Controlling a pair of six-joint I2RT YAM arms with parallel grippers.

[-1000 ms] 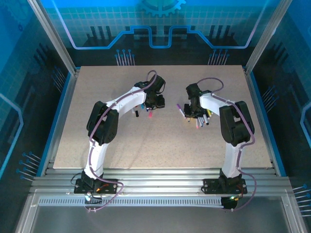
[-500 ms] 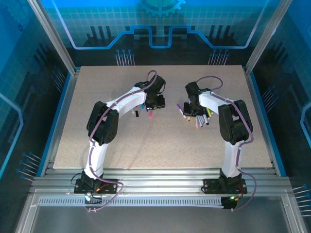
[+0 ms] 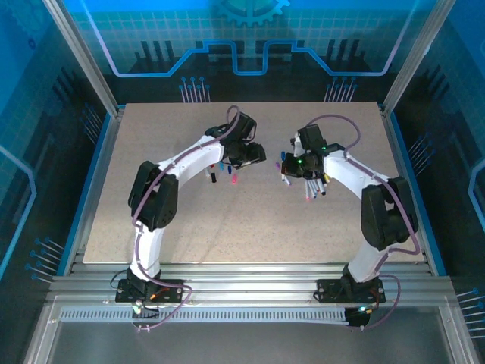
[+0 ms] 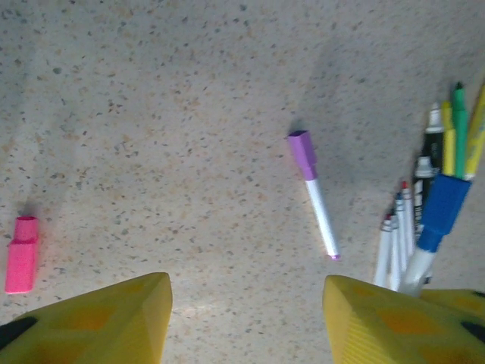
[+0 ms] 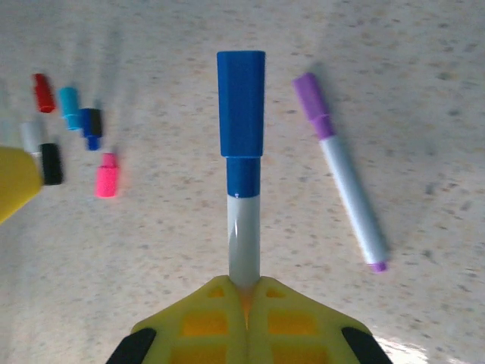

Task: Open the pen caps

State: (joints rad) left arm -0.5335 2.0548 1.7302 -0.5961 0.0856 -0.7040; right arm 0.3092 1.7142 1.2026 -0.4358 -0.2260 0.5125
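The right fingers (image 5: 201,322) are closed on the pale barrel of a blue pen (image 5: 243,227), which is held straight out from them over the desk (image 5: 182,250). The blue cap (image 5: 241,98) is seated on the pen's far end. Just right of it a purple pen (image 5: 347,193) is laid on the desk, with its purple cap (image 5: 312,98) on. Loose caps are scattered to the left: a pink cap (image 5: 107,174) nearest, then a black cap (image 5: 51,163), a dark blue cap (image 5: 92,125), a cyan cap (image 5: 70,106) and a red cap (image 5: 43,92).

The left fingers (image 4: 114,318) are spread wide, and bare desk is seen between them. In that wrist view the pink cap is found at the left edge, the purple pen beyond the gap, and a heap of pens (image 4: 447,136) at the right, behind the held blue pen.

From above, the two sets of fingers are seen facing each other near the middle of the desk, close but apart.
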